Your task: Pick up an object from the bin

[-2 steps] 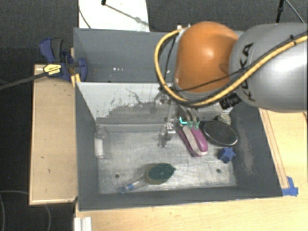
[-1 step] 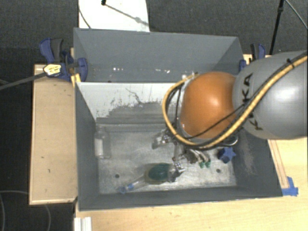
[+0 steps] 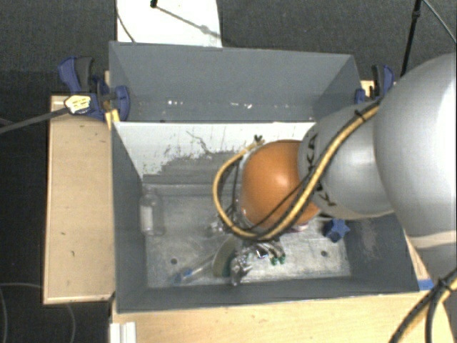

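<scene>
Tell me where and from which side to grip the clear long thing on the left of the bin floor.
Probably across its narrow middle, coming straight down from above. The clear thing seems to lie flat and alone, longer toward the back of the bin than across, with bare floor along both long sides. Its exact shape is hard to tell.

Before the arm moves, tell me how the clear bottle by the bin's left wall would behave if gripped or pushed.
The clear bottle looks see-through and empty, so it is probably light. Its rounded sides suggest it could roll or skid across the grey metal bin if pushed. Its smooth walls may slip in a grip; its stiffness I cannot tell.
</scene>
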You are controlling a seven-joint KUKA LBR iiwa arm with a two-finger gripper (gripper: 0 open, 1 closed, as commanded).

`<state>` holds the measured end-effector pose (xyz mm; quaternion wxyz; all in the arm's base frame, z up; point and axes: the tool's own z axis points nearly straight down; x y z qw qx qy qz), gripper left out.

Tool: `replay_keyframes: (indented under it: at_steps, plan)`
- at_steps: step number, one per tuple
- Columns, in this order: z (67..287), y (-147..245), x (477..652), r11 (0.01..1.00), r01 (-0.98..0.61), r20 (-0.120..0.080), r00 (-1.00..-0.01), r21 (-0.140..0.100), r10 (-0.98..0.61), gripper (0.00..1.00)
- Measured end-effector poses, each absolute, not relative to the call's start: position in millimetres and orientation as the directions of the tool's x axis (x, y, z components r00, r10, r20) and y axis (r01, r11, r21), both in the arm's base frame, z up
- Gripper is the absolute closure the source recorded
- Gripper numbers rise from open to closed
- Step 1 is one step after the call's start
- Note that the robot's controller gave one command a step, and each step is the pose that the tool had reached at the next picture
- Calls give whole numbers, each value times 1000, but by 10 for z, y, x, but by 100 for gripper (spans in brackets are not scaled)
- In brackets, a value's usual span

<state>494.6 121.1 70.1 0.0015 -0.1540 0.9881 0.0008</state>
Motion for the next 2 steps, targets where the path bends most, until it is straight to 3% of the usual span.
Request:
replay_keyframes:
  at_steps: [1, 2]
  plan:
    - [745, 1215, 4973, 955, -298, -12, -955, 1, -298, 100]
    - [2753, 1352, 4900, 905, -425, -11, -905, -2, -425, 100]
